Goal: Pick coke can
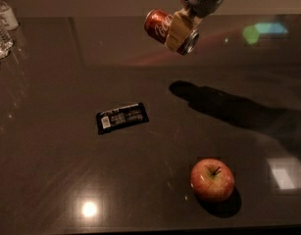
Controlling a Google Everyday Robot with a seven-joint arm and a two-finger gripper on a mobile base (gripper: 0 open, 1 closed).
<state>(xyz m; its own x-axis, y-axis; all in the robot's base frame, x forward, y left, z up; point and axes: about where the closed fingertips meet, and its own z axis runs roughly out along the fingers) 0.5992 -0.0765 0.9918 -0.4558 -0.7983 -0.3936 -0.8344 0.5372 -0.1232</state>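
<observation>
One each — gripper [182, 32], can [157, 23], apple [212, 179], wrapper [122, 117]

Red coke can [159, 23] in tan gripper [181, 32], aloft

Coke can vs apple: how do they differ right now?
The coke can is held off the table by the gripper at top centre; the apple rests on the table near the front. The coke can is tilted sideways; the apple sits stem up. The coke can is a cylinder, the apple round. Both are red.
</observation>
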